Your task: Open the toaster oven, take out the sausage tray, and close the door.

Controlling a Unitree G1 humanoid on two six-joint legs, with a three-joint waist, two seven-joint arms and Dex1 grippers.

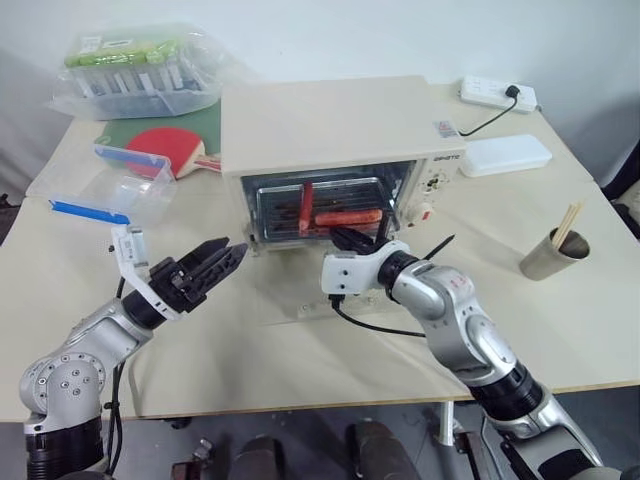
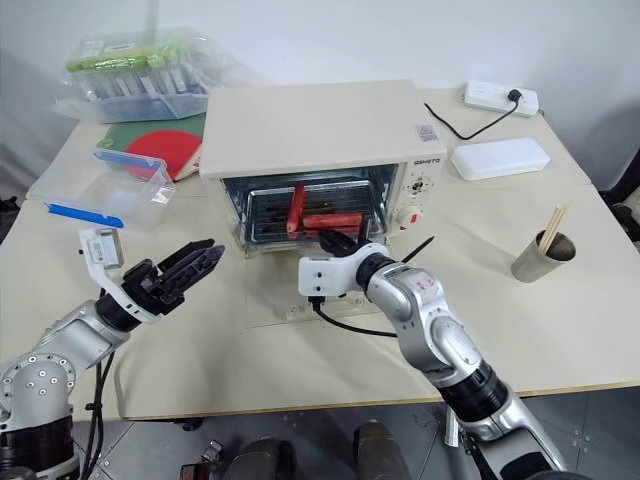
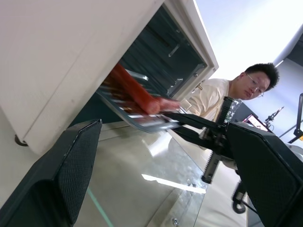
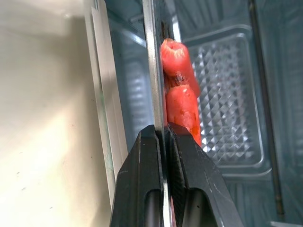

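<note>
The cream toaster oven (image 1: 330,125) stands mid-table with its glass door (image 2: 275,290) folded down flat on the table in front of it. The silver sausage tray (image 1: 280,215) sits in the oven mouth with its front rim at the opening; two red sausages (image 1: 345,217) lie on it. My right gripper (image 1: 345,238) is shut on the tray's front rim, which the right wrist view shows pinched between the fingertips (image 4: 182,146), with the sausages (image 4: 177,85) just behind. To the left of the open door hovers my left gripper (image 1: 225,255), open and holding nothing.
A clear plastic box with a blue edge (image 1: 120,185), a red paddle (image 1: 165,148) and a bag of tubes (image 1: 135,70) lie at the left. A power strip (image 1: 497,95), a white case (image 1: 505,155) and a cup of sticks (image 1: 552,252) stand at the right. A person (image 3: 227,94) sits beyond the table.
</note>
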